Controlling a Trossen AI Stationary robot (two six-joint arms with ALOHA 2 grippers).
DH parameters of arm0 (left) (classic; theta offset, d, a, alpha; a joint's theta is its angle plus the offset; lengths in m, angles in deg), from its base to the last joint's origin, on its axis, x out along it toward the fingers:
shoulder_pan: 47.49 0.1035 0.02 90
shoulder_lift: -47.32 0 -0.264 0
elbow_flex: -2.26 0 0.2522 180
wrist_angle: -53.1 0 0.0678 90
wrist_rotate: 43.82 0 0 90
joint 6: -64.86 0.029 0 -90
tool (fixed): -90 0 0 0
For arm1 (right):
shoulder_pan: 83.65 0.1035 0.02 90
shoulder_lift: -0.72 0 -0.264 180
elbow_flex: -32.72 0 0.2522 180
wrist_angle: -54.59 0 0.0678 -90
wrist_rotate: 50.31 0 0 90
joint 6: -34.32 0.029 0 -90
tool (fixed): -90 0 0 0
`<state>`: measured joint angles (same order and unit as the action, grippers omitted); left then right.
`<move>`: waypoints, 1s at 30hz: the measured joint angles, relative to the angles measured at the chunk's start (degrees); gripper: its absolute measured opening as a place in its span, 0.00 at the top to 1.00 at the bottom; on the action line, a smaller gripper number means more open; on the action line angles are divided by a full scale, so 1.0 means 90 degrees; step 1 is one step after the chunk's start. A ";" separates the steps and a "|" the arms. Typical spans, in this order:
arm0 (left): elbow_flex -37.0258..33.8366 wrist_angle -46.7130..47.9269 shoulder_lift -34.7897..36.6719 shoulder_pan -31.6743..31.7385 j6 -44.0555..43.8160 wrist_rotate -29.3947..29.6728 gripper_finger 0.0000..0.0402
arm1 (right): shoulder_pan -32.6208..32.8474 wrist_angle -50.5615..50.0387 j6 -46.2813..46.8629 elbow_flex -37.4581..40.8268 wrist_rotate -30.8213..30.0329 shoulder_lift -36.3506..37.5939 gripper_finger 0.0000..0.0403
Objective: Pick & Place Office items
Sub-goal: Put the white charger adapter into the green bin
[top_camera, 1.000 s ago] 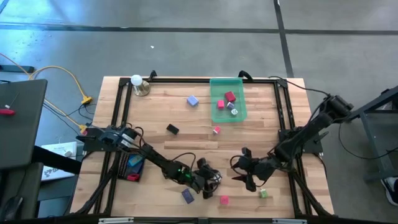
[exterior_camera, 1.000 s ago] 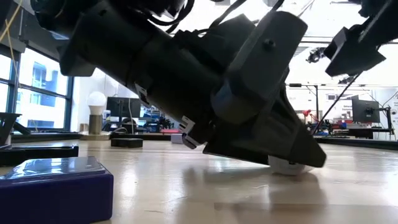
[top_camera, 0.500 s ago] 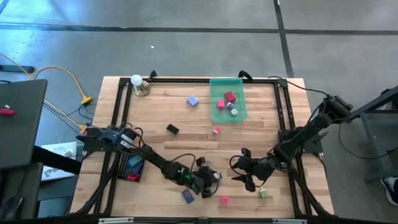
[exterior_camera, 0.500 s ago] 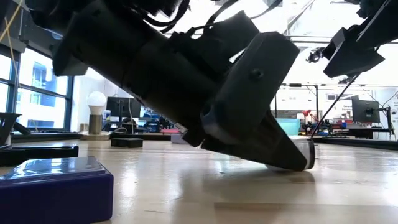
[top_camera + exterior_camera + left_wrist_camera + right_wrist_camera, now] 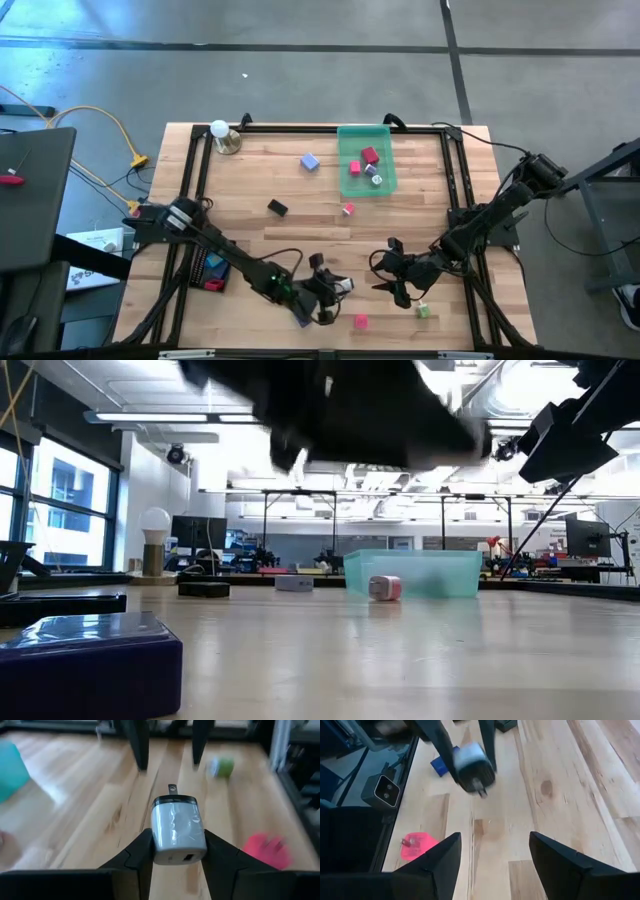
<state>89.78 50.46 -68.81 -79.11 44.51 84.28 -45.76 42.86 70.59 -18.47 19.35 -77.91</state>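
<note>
Left hand has lifted the white charger (gripped).

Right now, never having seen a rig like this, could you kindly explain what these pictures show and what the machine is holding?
Two dark robot arms work at a wooden table. One camera looks straight down, one sits at tabletop height, and one rides on each wrist. The left hand, near the table's front edge, is shut on a small white charger plug and holds it clear of the wood. The right hand waits open beside it, holding nothing. Small coloured pieces lie scattered about: a pink block, a green block, a black piece. At the far edge stand a translucent green tray, with a few pieces in it, and a white ball on a metal base.
</note>
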 joint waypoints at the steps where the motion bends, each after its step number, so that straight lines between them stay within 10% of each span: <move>1: 0.0003 -0.0016 0.0087 0.0000 -0.0005 0.0002 0.69 | 0.0000 0.0010 -0.0004 0.0000 -0.0003 0.0000 0.45; 30: 0.0010 -0.0083 0.0209 0.0000 -0.0409 -0.0072 0.70 | 0.0060 0.3266 -0.3003 0.0000 -0.0896 -0.1098 0.45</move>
<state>89.87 49.72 -66.93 -79.11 40.83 83.63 -45.22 72.25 43.57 -18.47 11.28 -87.79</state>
